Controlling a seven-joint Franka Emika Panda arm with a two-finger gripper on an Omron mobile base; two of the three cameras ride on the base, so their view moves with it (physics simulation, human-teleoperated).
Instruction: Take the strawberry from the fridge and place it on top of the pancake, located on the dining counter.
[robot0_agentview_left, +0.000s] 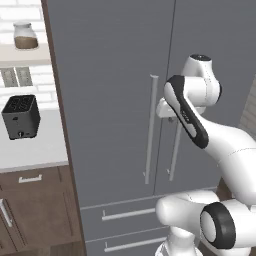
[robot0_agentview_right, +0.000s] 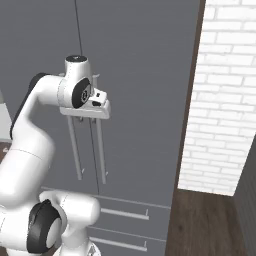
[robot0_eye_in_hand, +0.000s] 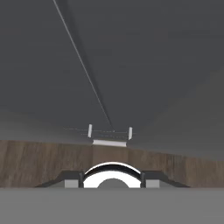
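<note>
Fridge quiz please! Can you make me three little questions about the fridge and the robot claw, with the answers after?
1. True or false: both doors of the fridge are shut.
2. Which thing stands on the worktop left of the fridge: A) a kettle, B) a black toaster, C) a bowl?
3. Fill in: the claw is up close to the fridge's long silver ____.

Key: 1 true. 2 B. 3 handles.
</note>
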